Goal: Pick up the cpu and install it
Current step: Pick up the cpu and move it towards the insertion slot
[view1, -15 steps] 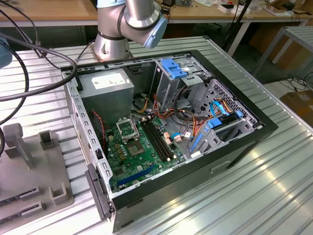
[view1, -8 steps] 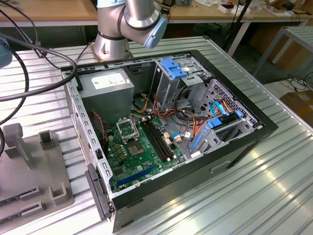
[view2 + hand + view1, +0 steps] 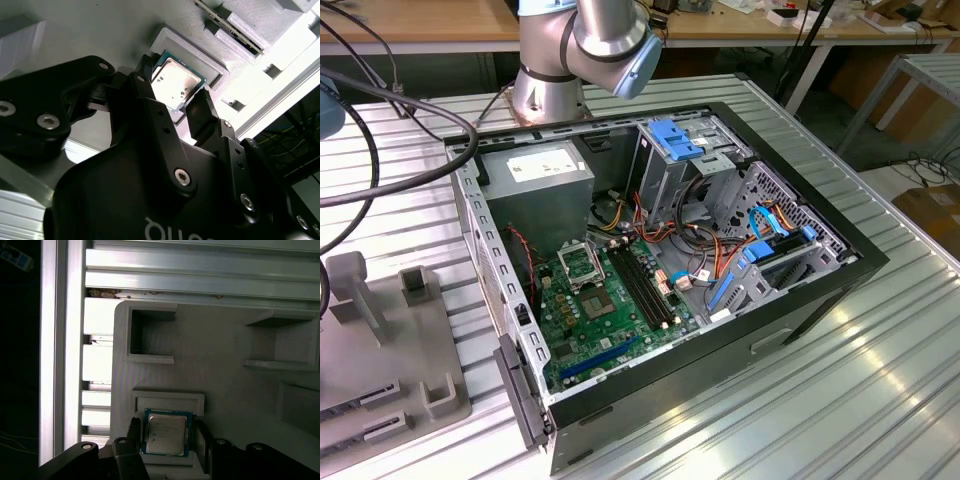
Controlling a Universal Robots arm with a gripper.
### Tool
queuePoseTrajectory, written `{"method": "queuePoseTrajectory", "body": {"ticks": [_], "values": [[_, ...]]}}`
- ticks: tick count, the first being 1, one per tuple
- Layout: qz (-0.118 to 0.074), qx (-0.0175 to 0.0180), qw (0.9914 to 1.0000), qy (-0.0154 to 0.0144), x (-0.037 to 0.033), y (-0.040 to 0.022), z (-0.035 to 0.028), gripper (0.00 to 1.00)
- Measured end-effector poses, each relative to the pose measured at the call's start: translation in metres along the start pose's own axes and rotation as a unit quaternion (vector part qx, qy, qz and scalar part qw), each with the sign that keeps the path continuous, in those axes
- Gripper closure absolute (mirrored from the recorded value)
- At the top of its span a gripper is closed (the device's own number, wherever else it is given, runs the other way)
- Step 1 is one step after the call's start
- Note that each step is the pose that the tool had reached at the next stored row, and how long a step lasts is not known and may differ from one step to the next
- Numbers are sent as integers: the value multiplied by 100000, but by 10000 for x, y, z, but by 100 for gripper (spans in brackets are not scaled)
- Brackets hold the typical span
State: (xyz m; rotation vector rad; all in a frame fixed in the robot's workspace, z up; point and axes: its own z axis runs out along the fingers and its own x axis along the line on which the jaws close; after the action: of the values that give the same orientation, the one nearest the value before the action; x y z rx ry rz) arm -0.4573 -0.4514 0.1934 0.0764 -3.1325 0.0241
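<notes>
Gripper [image 3: 168, 437] stood open astride the cpu [image 3: 166, 432], lying flat, face-up, in a tray [image 3: 380, 335] eight o'clock from the computer [image 3: 650, 270]

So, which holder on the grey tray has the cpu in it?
The flat square frame at the gripper holds the cpu; the two deeper pockets are empty.

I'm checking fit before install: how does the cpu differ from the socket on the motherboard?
The cpu has a silvery face with a green rim; the socket is dark inside a metal frame. The cpu lies in a recess of the grey holder; the socket sits on the green motherboard inside the case. Both are square.
</notes>
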Motion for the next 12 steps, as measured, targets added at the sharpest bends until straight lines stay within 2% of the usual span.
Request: {"method": "queuePoseTrajectory", "body": {"ticks": [12], "values": [[0,7,100000,11,0,0,-5,47]]}}
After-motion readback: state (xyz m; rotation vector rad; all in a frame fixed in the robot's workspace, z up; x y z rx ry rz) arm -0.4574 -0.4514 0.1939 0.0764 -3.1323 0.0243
